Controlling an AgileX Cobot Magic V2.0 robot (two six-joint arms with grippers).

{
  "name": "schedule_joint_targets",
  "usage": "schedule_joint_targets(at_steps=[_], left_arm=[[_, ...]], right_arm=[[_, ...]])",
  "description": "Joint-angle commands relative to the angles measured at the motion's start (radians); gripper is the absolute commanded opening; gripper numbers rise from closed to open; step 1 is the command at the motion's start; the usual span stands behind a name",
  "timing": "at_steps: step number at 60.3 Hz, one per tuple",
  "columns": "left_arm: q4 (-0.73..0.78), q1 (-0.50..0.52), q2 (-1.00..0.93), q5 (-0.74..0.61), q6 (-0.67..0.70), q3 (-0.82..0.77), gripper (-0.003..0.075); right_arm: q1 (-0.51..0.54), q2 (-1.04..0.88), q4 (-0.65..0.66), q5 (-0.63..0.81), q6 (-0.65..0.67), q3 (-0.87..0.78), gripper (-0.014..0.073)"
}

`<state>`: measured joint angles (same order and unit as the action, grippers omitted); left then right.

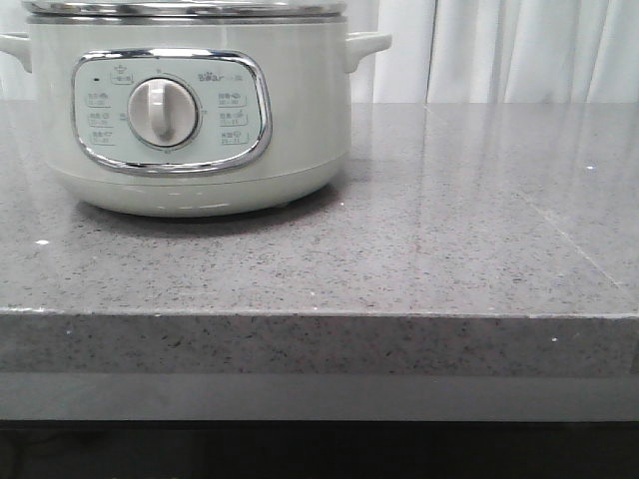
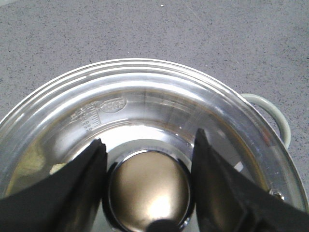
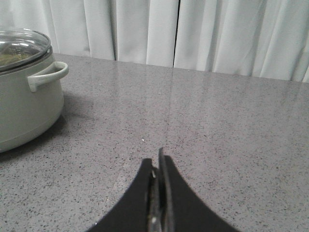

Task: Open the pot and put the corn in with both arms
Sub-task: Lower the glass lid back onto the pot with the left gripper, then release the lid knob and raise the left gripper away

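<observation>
The pot [image 1: 300, 100] stands at the back left of the grey countertop, its dial facing me and its glass lid [image 2: 145, 92] seated on it. My left gripper [image 2: 148, 137] is directly above the lid, its black fingers [image 2: 82, 179] pressed against both sides of the round metallic lid knob [image 2: 147, 186]. Right of the pot [image 3: 24, 111], my right gripper [image 3: 157, 159] hovers low over the countertop, shut and empty. The corn is out of view. A yellowish patch [image 2: 29, 164] shows through the glass, and I cannot tell what it is.
The pot's side handle [image 3: 46, 75] sticks out toward my right gripper. A white curtain [image 3: 193, 34] hangs behind the countertop. The countertop's front edge [image 1: 319, 314] runs across the front view.
</observation>
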<state>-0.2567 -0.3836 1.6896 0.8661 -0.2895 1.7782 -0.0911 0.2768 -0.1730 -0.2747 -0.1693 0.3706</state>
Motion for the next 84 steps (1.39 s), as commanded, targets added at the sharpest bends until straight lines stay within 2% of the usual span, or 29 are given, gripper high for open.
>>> schedule_joint_targets(at_steps=[1,5,10,31,37,50,63,76,84], left_arm=[[-0.052,-0.002,-0.045,-0.042,0.004,0.039,0.036],[-0.052,-0.002,-0.045,-0.048,0.004,0.039,0.0433],[-0.05,-0.002,-0.045,-0.057,0.004,0.039,0.0476],[-0.033,-0.002,-0.075,-0.02,0.004,0.134,0.0467],[-0.027,-0.002,-0.106,-0.02,0.004,0.136,0.0378],[-0.027,-0.002,-0.18,-0.028,-0.02,0.103,-0.0018],[-0.027,-0.002,-0.342,-0.177,-0.026,-0.12,-0.0018],[-0.027,-0.002,-0.582,-0.379,-0.026,-0.476,-0.0018],[-0.027,-0.002,-0.732,-0.452,-0.026,-0.662,-0.0018]], right_arm=[[0.005,0.007,0.003,0.085,-0.012,0.027,-0.0059],[0.005,0.007,0.003,0.085,-0.012,0.027,-0.0059],[0.005,0.007,0.003,0.085,-0.012,0.027,-0.0059],[0.005,0.007,0.003,0.082,-0.012,0.027,-0.0059],[0.005,0.007,0.003,0.082,-0.012,0.027,-0.0059],[0.005,0.007,0.003,0.082,-0.012,0.027,-0.0059],[0.005,0.007,0.003,0.082,-0.012,0.027,-0.0059],[0.005,0.007,0.003,0.082,-0.012,0.027,-0.0059],[0.005,0.007,0.003,0.082,-0.012,0.027,-0.0059]])
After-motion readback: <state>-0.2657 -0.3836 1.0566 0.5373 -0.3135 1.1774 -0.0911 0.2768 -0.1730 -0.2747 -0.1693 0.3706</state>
